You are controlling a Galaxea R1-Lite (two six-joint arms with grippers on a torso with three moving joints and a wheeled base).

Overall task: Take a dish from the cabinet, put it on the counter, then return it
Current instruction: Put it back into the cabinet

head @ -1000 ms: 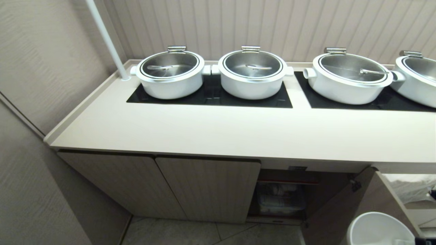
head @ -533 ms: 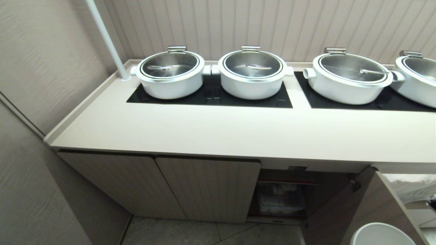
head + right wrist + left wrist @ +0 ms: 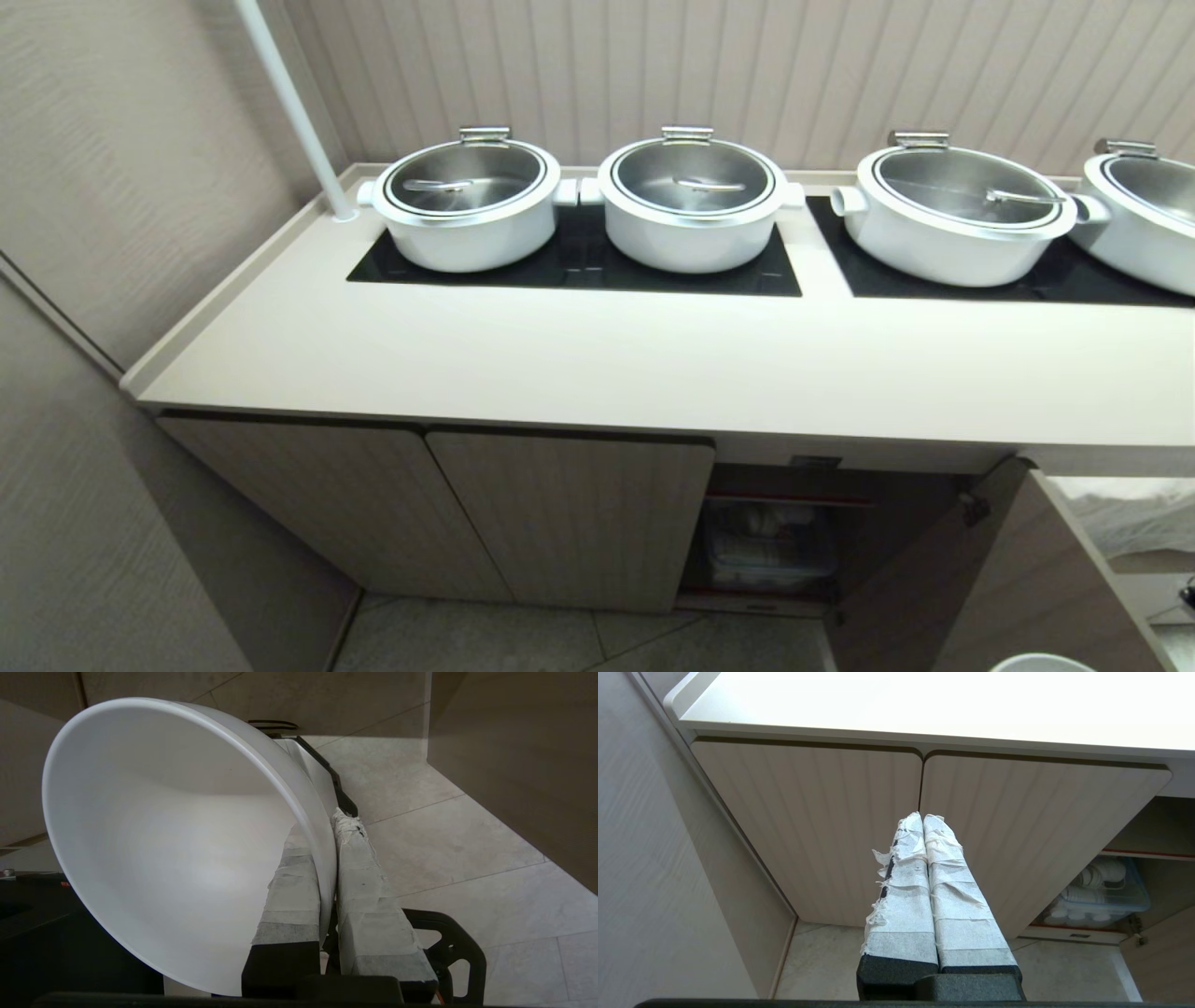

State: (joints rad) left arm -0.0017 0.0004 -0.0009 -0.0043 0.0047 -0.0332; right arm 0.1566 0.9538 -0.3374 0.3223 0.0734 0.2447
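Your right hand is clenched on the rim of the glossy white round bowl, over the tiled floor. Your left hand is clenched empty before the ribbed beige cabinet doors.

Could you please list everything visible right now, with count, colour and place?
dish: one, white, pinched by its rim above the tiled floor.
counter: one, beige, along the ribbed wall.
cooktop panels: two, black, inset in the counter.
pots: four, white with steel lids, on the panels.
cabinet: one, beige, below the counter; right compartment open.
plastic bin: one, clear, inside the open compartment, holding white items.
pole: one, white, back left corner.
left end effector: shut, facing the closed doors.
right end effector: shut on the dish.
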